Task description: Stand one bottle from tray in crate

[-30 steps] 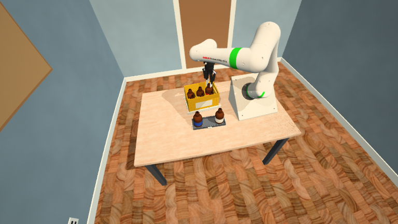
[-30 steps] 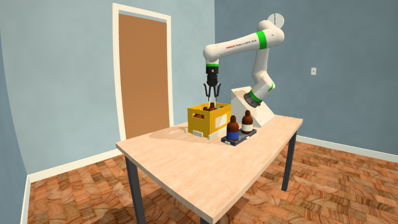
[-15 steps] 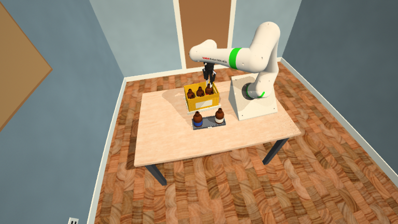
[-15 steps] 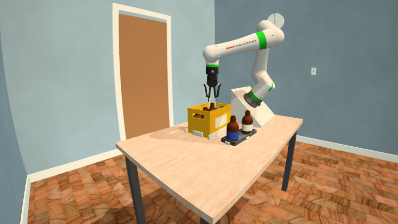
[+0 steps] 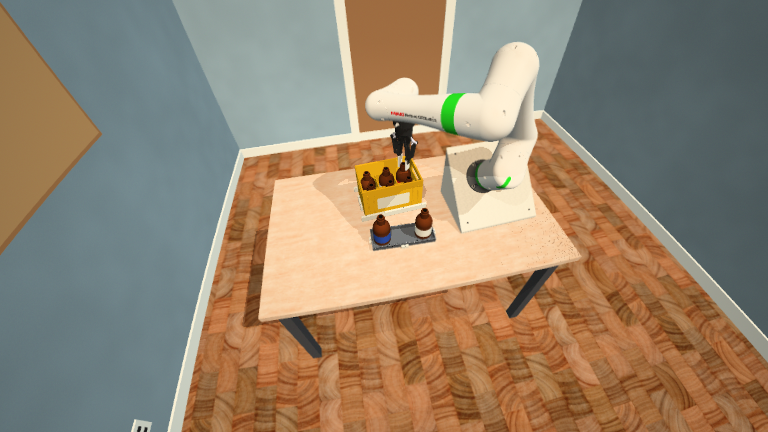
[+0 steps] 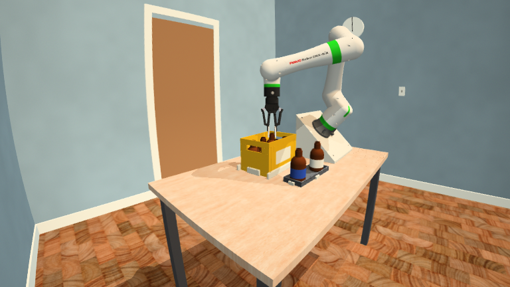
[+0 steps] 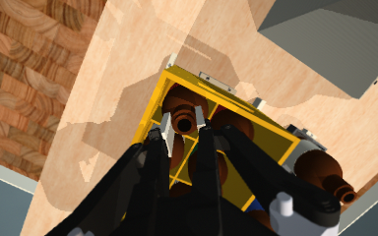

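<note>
The yellow crate [image 5: 368, 202] [image 6: 255, 161] [image 7: 276, 131] stands level on the table. My gripper [image 5: 403, 163] [image 6: 272, 133] [image 7: 184, 119] points down and is shut on the neck of a brown bottle [image 5: 403, 175] [image 7: 184, 108], which is upright in a corner cell of the crate. Whether its base rests on the crate floor is hidden. Several other brown bottles [image 5: 386, 179] [image 7: 231, 124] stand in other cells, partly hidden by my fingers. The dark tray [image 5: 403, 236] [image 6: 309, 176] lies level, with a blue-label bottle [image 5: 381, 228] [image 6: 298, 164] and a white-label bottle [image 5: 423, 222] [image 6: 316, 153] upright at its ends.
Pale locating blocks [image 6: 253, 171] sit around the crate's foot, with small ones at the tray's edges. The robot's slanted base [image 5: 461, 201] [image 6: 331, 148] stands right of the crate. The crate walls and neighbouring bottle necks are close around my fingers.
</note>
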Robot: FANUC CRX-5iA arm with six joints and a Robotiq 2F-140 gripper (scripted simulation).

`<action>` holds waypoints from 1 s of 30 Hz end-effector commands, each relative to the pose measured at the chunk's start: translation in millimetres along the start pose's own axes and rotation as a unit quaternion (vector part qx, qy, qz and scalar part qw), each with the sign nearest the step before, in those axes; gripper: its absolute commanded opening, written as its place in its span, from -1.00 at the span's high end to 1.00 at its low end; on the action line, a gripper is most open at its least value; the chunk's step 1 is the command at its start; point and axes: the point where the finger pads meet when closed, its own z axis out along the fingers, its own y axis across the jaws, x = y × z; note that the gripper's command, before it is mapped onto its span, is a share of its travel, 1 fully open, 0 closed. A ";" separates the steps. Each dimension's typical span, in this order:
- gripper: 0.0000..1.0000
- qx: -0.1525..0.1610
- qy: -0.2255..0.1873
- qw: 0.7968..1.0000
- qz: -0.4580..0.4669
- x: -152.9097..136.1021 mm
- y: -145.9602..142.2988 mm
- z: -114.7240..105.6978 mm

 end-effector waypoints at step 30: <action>1.00 0.000 0.000 1.000 0.000 0.1 -0.2 7.0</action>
